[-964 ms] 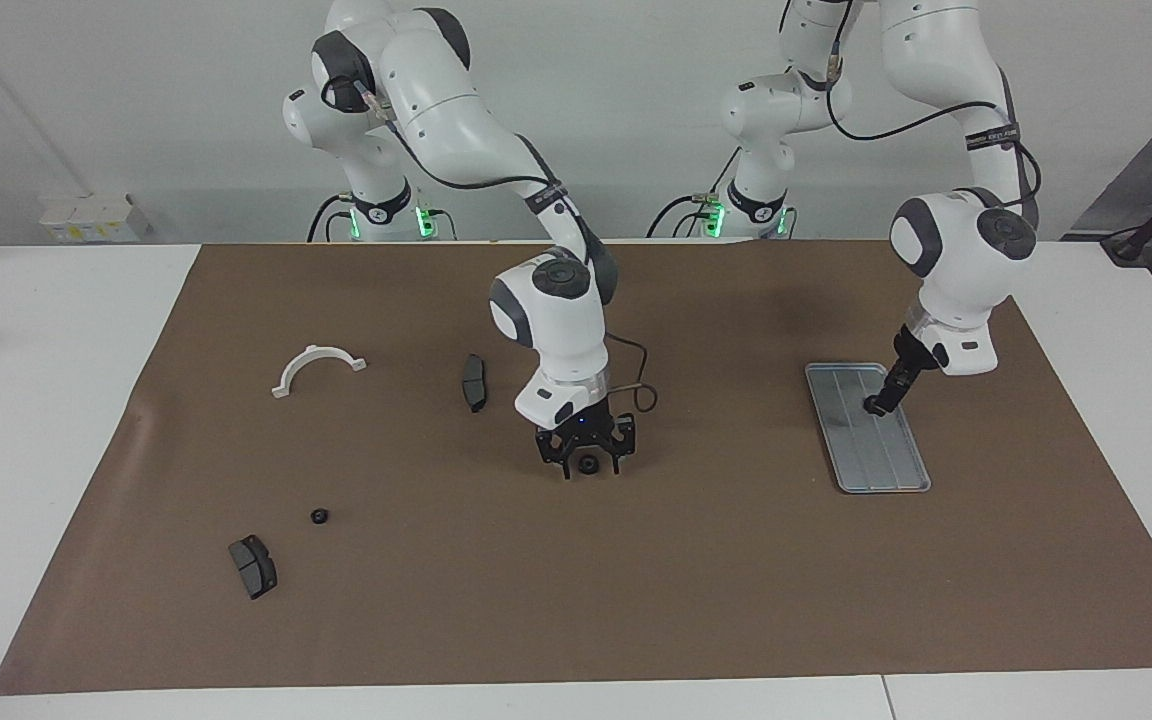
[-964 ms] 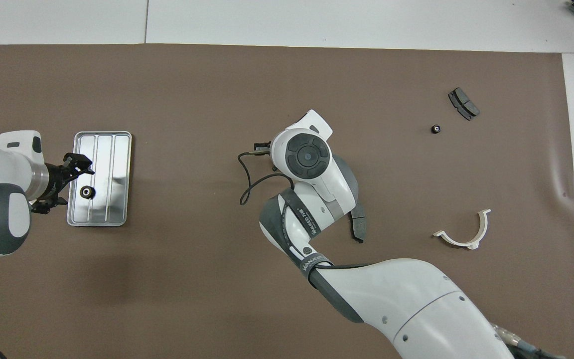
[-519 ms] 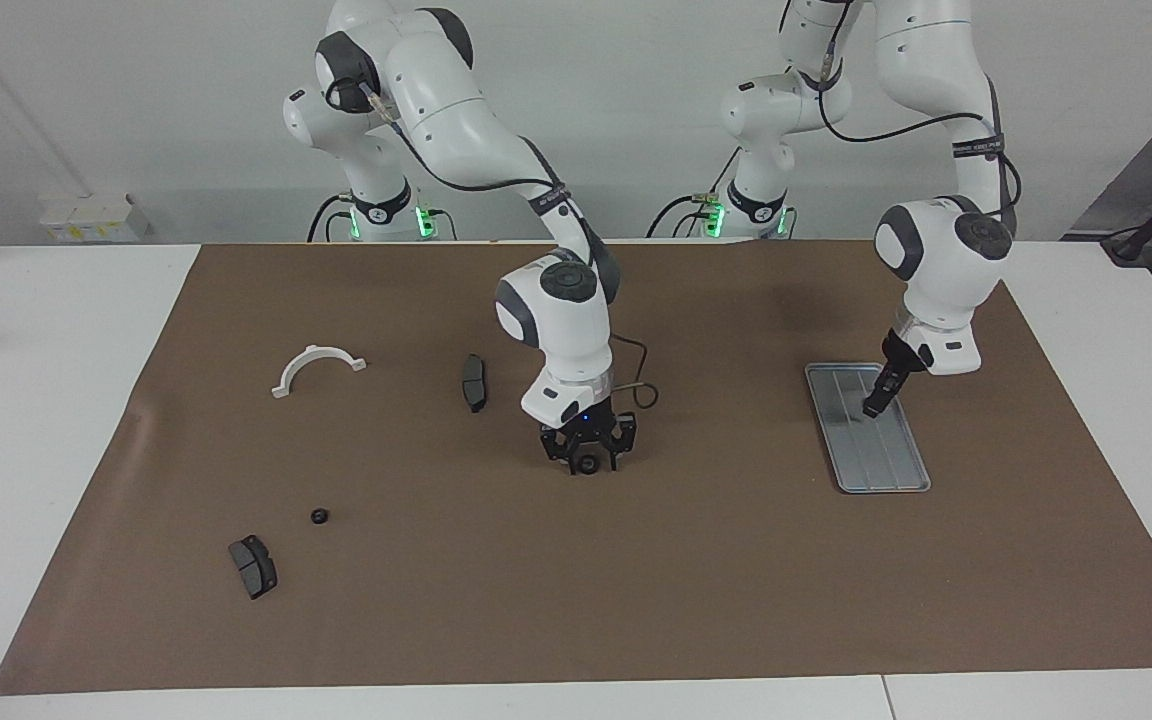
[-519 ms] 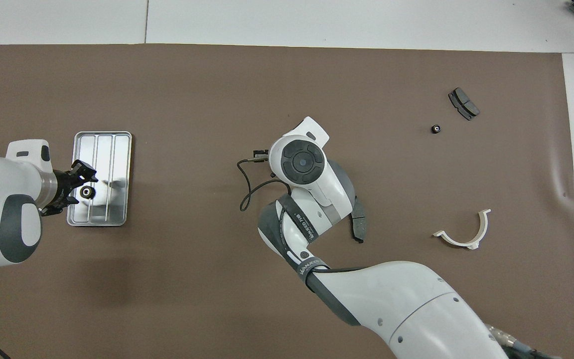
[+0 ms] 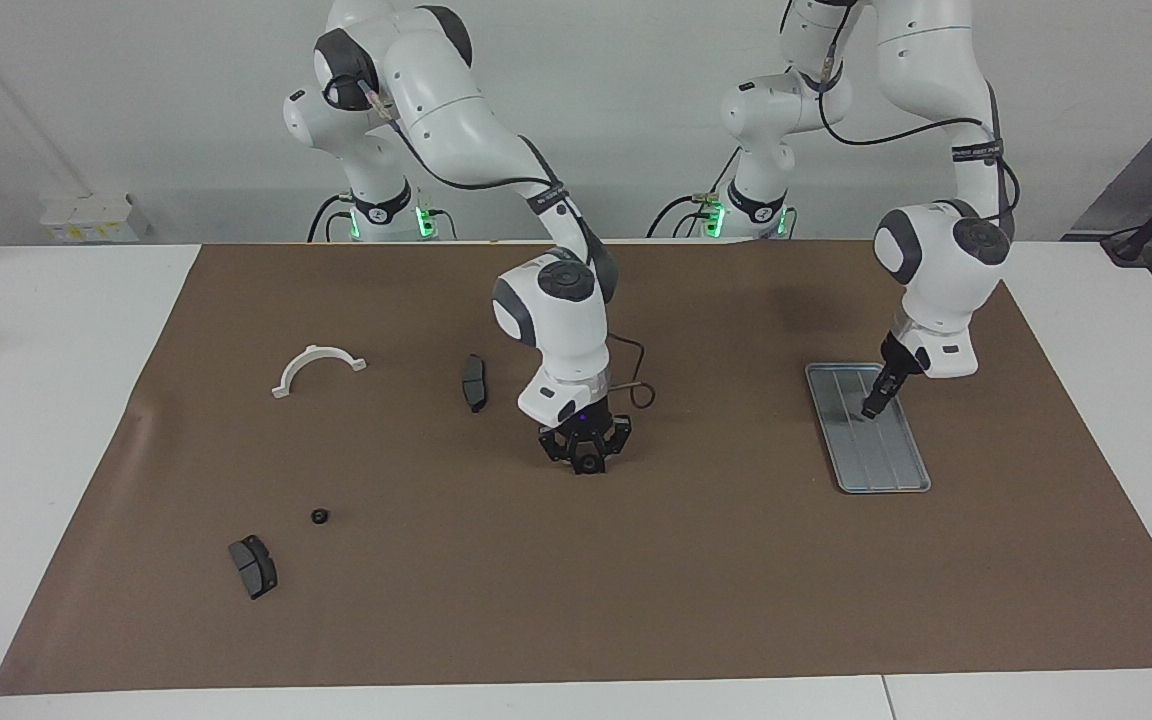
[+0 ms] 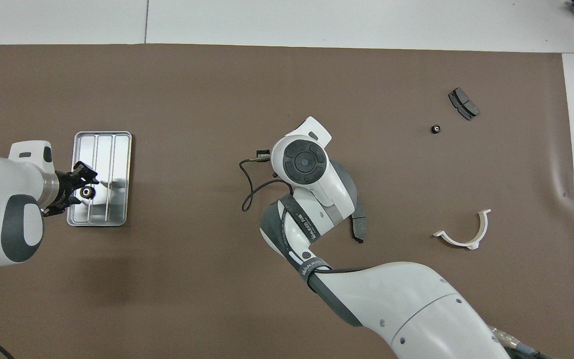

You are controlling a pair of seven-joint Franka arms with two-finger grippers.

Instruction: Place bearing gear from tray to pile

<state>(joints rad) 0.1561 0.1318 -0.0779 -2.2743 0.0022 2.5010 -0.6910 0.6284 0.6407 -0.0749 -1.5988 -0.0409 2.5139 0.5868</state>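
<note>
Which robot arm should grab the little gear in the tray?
Left. The left gripper is already down at the gear in the tray. The right gripper is low over mid-mat, away from the tray.

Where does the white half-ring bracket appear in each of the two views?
Facing view: the white half-ring plastic bracket lies on the brown mat, toward the right arm's end of the table, arch turned toward the robots.
Overhead view: the same bracket lies at that same end, low in the picture.
Shared landmark: the dark grey curved brake pad, beside it toward the table's middle.
</note>
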